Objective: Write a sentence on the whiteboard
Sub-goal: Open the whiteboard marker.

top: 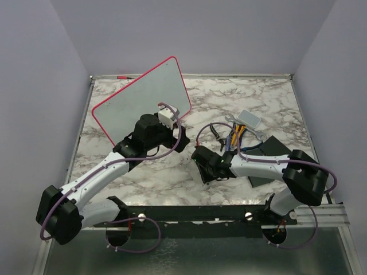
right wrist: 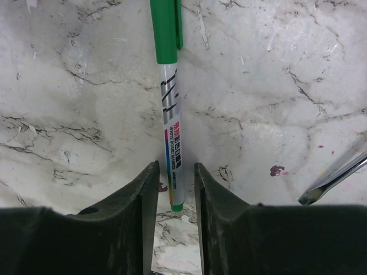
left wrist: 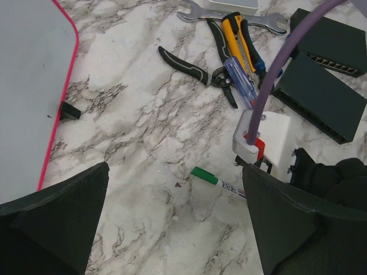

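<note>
The whiteboard (top: 143, 100) stands tilted at the back left, white with a red-pink rim, and its edge fills the left of the left wrist view (left wrist: 28, 86). A green-capped whiteboard marker (right wrist: 171, 103) lies flat on the marble, cap pointing away from my right gripper (right wrist: 175, 166). That gripper is lowered over the marker's tail, its jaws close on either side with a thin gap each side, closing. The left wrist view shows the marker (left wrist: 215, 179) partly hidden behind a finger. My left gripper (left wrist: 175, 169) hangs wide open and empty in front of the whiteboard (top: 179, 142).
Right of centre lie pliers (left wrist: 189, 66), a yellow utility knife (left wrist: 238, 34), a blue screwdriver (left wrist: 241, 80) and a wrench (left wrist: 229, 14). Black boxes (left wrist: 321, 97) sit further right, a small white box (top: 249, 118) behind. A screwdriver tip (right wrist: 332, 183) lies beside my right gripper.
</note>
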`<state>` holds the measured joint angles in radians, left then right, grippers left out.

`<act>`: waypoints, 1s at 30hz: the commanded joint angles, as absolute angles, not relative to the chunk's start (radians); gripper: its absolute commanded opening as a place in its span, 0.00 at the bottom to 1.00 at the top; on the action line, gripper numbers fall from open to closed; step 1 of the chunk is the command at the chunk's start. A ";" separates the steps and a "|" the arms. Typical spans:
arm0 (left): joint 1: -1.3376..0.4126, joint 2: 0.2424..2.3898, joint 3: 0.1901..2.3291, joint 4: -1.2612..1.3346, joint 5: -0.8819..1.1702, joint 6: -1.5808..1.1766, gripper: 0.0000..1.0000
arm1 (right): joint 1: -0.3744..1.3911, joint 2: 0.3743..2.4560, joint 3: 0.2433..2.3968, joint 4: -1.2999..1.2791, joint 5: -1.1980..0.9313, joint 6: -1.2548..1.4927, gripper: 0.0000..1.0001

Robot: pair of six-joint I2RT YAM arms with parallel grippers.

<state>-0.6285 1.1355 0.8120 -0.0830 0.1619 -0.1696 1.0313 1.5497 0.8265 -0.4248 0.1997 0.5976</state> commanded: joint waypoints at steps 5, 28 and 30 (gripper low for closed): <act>-0.656 1.059 0.772 -0.012 0.205 -0.140 0.99 | 1.046 1.546 0.796 -0.430 0.283 0.651 0.01; -0.618 1.023 0.741 0.179 0.240 -0.804 0.99 | 1.046 1.091 0.805 -0.123 0.216 0.294 0.00; -0.612 1.030 0.744 0.152 0.246 -0.812 0.96 | 1.046 1.082 0.809 -0.109 0.202 0.277 0.00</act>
<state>-0.6254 1.0340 0.7441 0.1406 0.1680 -0.7296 1.0397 1.1118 0.7792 -0.1486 0.2260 0.3454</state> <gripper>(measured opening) 0.986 0.025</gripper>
